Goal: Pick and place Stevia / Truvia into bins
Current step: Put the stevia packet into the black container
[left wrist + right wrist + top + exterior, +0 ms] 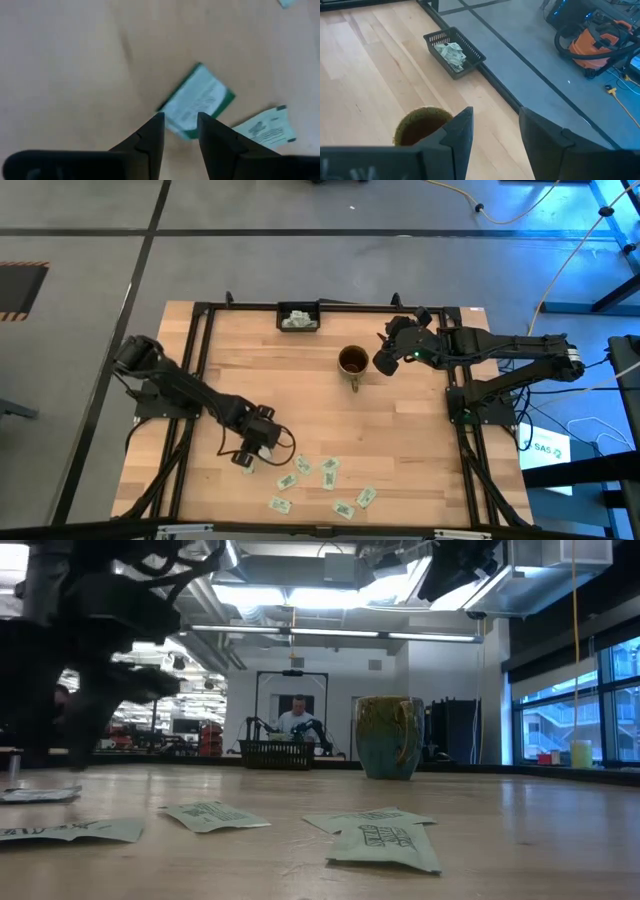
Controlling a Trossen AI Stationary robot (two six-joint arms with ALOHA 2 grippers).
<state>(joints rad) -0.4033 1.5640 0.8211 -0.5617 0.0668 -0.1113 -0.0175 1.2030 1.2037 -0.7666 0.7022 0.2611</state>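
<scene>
Your left gripper [246,464] is low over the near left part of the table [420,440], its two fingers [150,137] parted with a gap between them and nothing held; one sachet [196,101] lies flat on the wood just ahead of the fingertips, and a second sachet [265,127] lies just beside it. You can see the rest of the Stevia sachets [326,477] scattered along the near edge, to the right of that gripper, all lying flat, two of them touching. Your right gripper [385,358] hangs above the far middle of the table, just to the right of the mug [352,361], with its jaws partly open and empty. The mug stands upright, and in the right wrist view you look down into its brown mouth. The black tray [298,317] sits at the far edge, left of the mug and well apart from it, with several sachets piled inside.
</scene>
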